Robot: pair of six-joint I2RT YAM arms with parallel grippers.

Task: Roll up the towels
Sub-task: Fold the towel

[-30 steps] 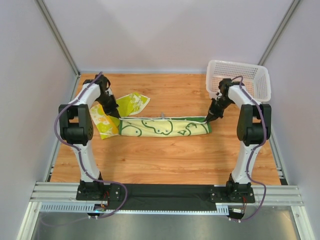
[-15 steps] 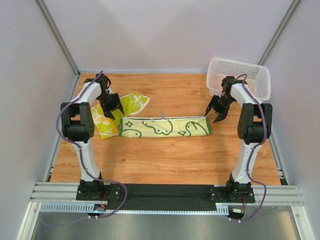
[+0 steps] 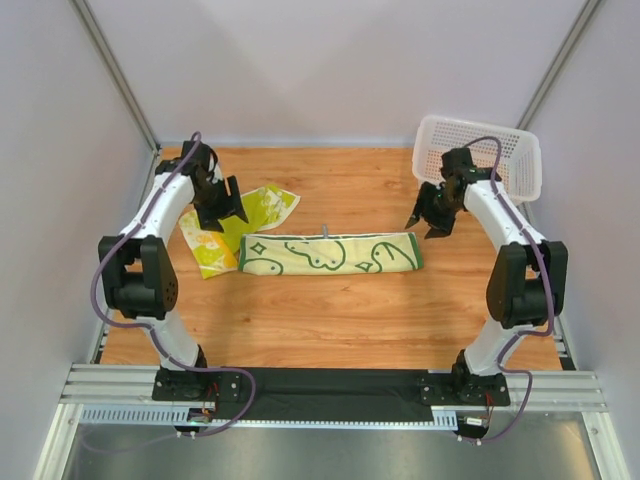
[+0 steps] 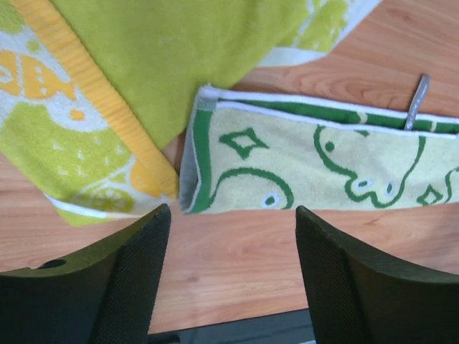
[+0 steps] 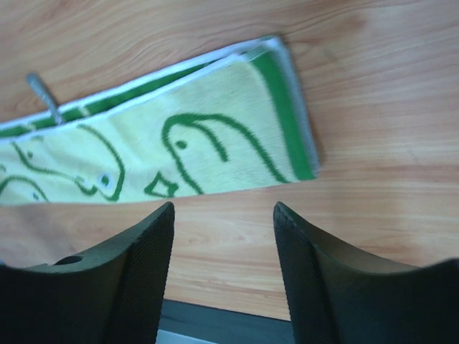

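L side: L gripper [image 3: 228, 214] has jaws spread wide w/ nothing between them. It hangs over the rear-L part of the table [image 3: 330, 320], clear of the cloth. Just below and beside it is the crumpled towel [image 3: 262, 205], lime-green w/ a yellow-orange band, bunched loose. Its near corner touches or slightly overlaps the L end of the folded towel [image 3: 330, 253].

Ctr: folded towel is a long narrow strip, cream w/ green animal outlines, flat, running L–R. A grey loop tab [image 3: 325, 231] pokes out from its far edge. L wrist view: the strip's L end lies just ahead of the gap.

R side: R gripper [image 3: 428, 226] has jaws apart and empty. It sits above the wood just past the strip's R end, not touching.

Rear-R corner: white perforated basket [image 3: 515, 160], upright. Contents: can't tell.
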